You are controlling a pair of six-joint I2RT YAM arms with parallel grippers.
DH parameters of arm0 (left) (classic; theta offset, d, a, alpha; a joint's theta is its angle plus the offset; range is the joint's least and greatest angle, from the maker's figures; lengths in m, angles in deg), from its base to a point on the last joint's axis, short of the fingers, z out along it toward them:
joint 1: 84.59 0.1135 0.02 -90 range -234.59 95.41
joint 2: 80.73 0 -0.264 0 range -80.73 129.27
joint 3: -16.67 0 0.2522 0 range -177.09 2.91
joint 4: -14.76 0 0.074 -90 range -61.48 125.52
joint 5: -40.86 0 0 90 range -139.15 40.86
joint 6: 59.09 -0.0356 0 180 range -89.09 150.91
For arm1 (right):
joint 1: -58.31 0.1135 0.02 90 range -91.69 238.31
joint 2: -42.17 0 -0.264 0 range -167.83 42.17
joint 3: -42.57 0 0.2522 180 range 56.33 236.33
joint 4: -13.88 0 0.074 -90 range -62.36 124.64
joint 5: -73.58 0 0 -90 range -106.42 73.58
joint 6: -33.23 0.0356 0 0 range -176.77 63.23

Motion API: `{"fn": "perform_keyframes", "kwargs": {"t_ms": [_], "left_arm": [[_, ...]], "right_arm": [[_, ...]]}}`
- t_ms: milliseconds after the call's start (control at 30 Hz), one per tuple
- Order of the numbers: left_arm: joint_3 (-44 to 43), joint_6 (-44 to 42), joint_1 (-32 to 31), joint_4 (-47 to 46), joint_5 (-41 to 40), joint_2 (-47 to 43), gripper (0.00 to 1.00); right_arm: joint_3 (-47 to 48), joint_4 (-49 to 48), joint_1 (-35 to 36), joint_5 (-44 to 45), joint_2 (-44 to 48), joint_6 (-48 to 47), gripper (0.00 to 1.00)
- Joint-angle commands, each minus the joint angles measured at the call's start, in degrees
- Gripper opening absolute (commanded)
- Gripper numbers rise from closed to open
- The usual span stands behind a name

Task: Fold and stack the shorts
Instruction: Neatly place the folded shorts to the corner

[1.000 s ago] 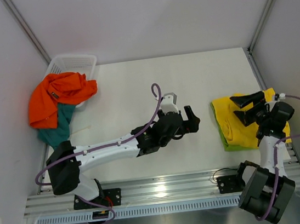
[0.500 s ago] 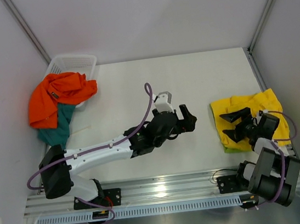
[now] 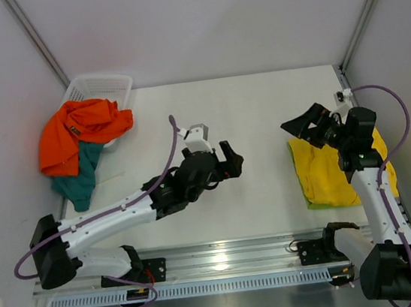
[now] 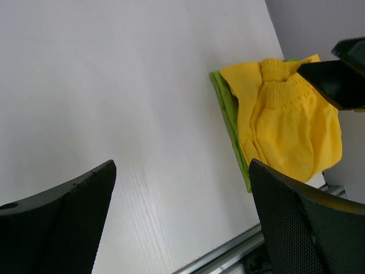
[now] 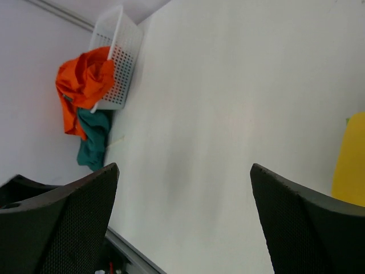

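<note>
Gaping wide and empty, the left claw (image 3: 230, 159) hangs over the middle of the tabletop (image 3: 260, 105) and the right claw (image 3: 301, 121) beside yellow shorts (image 3: 338, 174) stacked on lime green shorts (image 3: 311, 202) at the right edge; orange shorts (image 3: 81, 132) and teal shorts (image 3: 80, 179) lie heaped against the far-left corner basket (image 3: 102, 84).

Bright, even light from overhead. White bench (image 3: 260, 108) slightly washed out, shadows faint and soft. Glare patch on near metal rail (image 3: 220, 261). Wrist views: jaws dark, near-silhouette; backgrounds sharp.

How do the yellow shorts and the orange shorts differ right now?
The yellow shorts lie folded flat at the right; the orange shorts hang crumpled over the basket at the left. Yellow lies on lime green shorts; orange overlaps teal shorts. Both are plain cloth.
</note>
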Motion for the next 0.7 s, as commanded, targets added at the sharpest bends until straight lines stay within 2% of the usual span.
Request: {"fn": "perform_keyframes", "kwargs": {"t_ms": [0,100,267,300,433,533,667], "left_arm": [[2.63,-4.29,2.42,3.13,-4.77,-7.6,0.99],[4.65,-5.69,5.06,6.82,-6.35,-13.93,0.99],[10.35,-6.75,8.13,11.74,-11.19,-24.56,0.99],[11.32,-7.28,8.48,12.53,-11.54,-28.06,0.99],[17.21,-7.9,9.63,15.78,-15.92,-35.03,0.99],[20.82,-7.99,9.63,18.6,-18.39,-39.34,0.99],[25.9,-9.03,9.63,18.43,-19.72,-45.14,0.99]], "right_arm": [[2.89,4.13,4.29,8.33,0.56,-10.04,0.99],[3.16,3.87,6.48,15.55,1.69,-11.99,1.0],[0.79,0.09,8.42,19.33,6.96,-15.24,0.99],[0.44,0.87,11.38,20.99,7.58,-15.86,1.0],[-2.11,2.73,16.32,36.53,12.5,-18.41,0.99],[-6.49,0.71,18.26,38.32,17.42,-18.15,0.99],[-12.65,-1.22,19.5,31.13,22.17,-19.73,0.99]]}}
